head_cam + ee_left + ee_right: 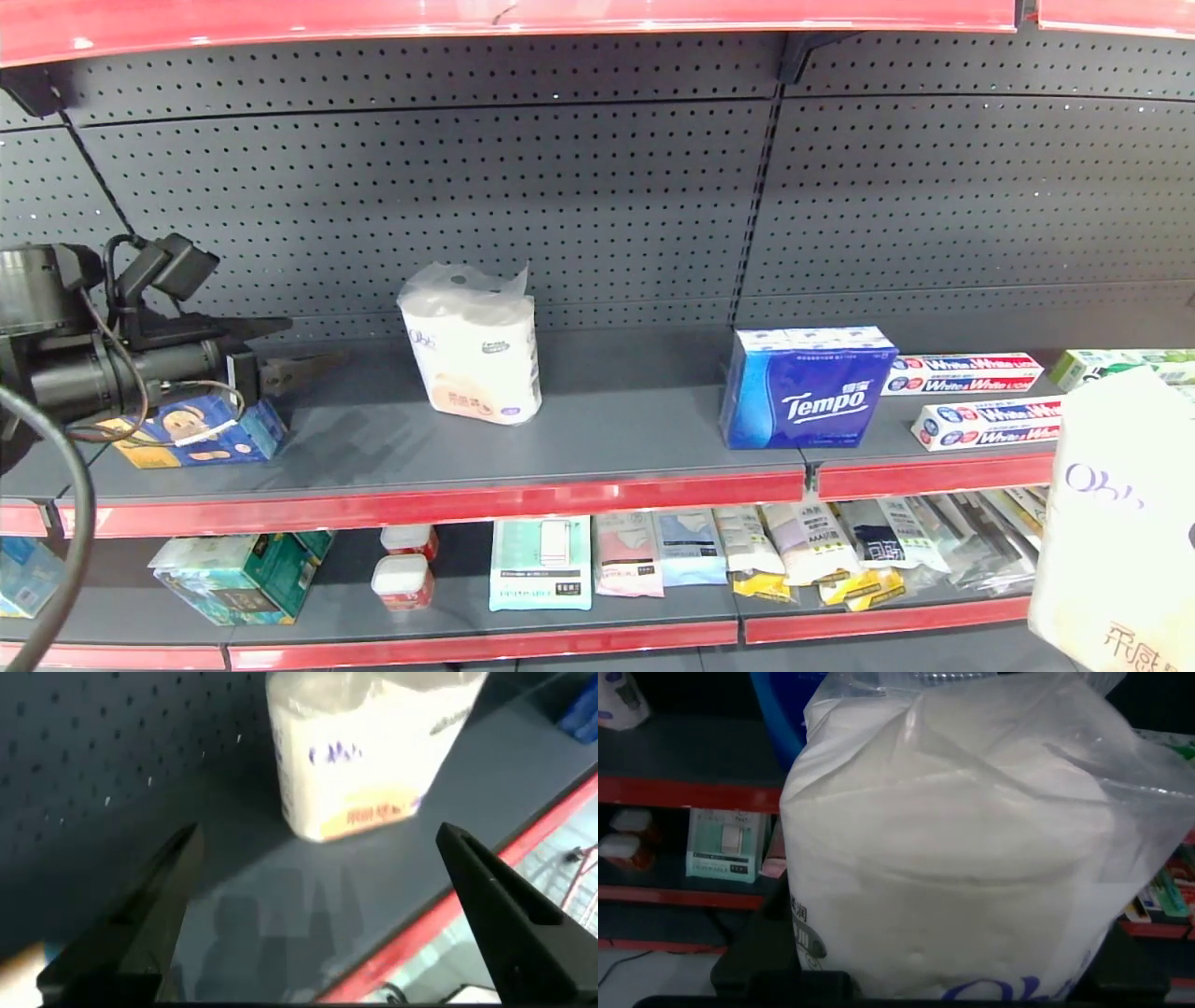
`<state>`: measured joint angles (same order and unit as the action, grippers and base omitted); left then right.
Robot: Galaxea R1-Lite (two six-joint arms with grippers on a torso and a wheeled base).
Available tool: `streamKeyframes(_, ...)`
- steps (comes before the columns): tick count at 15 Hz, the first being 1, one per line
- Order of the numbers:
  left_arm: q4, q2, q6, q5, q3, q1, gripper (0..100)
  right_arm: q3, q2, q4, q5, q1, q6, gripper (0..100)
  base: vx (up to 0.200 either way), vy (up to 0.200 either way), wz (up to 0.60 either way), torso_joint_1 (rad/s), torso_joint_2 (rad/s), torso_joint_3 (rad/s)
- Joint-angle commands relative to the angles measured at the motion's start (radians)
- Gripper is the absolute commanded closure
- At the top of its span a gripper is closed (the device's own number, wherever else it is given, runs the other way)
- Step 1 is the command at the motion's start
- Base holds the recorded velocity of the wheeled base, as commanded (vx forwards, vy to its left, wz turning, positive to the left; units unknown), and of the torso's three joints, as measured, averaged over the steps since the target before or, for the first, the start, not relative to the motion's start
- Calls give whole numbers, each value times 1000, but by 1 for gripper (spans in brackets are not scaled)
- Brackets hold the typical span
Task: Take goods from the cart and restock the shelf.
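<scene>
In the head view the risk sits at the right. The held pack (1120, 532) hangs in front of the shelf (635, 411), well right of and lower than the roll pack (476, 350) standing there. Its slack wrapper could slip in the grip, and if it is carried in low it could catch the shelf's red lip. Set down carelessly, it could tip the roll pack or shove the blue box (803, 385) to the right of the roll pack. The left gripper (316, 343) hovers left of the roll pack, just above the shelf, and a swing that way would topple it. The frame edge cuts off the held pack, so its grip cannot be judged here. In the left wrist view the left gripper (313, 849) has its fingers (168, 887) spread wide and empty, with the roll pack (360, 756) beyond them and its top cut off. In the right wrist view the held pack (952, 859) sits close to the camera. The right gripper (948, 975) seems closed on its body, with dark fingers (752, 957) at its side and their tips hidden. The pack blocks much of the shelf, so placing it would be half blind.
</scene>
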<state>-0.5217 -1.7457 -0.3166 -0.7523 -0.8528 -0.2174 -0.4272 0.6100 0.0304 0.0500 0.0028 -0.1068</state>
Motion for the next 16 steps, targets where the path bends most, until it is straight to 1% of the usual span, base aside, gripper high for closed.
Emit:
streamKeyframes(1, 2, -92, -16, -30, -63, 7, 0, -1, 17, 0, -4, -4, -1, 100, 0, 0, 0, 0, 0, 0)
streamKeyframes(3, 5, -130, -33, -32, -88, 12, 0, -1, 31, 0, -4, -7, -1, 100, 0, 0, 0, 0, 0, 0)
streamKeyframes(5, 5, -181, -45, -33, -146, 12, 0, 1, 37, 0, -4, -9, -2, 100, 0, 0, 0, 0, 0, 0)
streamKeyframes(7, 9, -218, -47, -41, -206, 13, 0, 4, 39, 0, -4, -14, -2, 100, 0, 0, 0, 0, 0, 0)
streamKeyframes(8, 22, -228, -47, -56, -235, 20, 0, 7, 39, 0, -4, -14, -5, 100, 0, 0, 0, 0, 0, 0)
streamKeyframes(10, 48, -256, -48, -65, -293, 23, 0, 7, 40, 0, -4, -14, -16, 100, 0, 0, 0, 0, 0, 0)
streamKeyframes(14, 175, -281, -47, -127, -402, 21, 0, 5, 54, 0, -6, -14, -22, 100, 0, 0, 0, 0, 0, 0)
streamKeyframes(16, 180, -310, -48, -139, -428, 21, 0, 5, 54, 0, -6, -15, -30, 100, 0, 0, 0, 0, 0, 0)
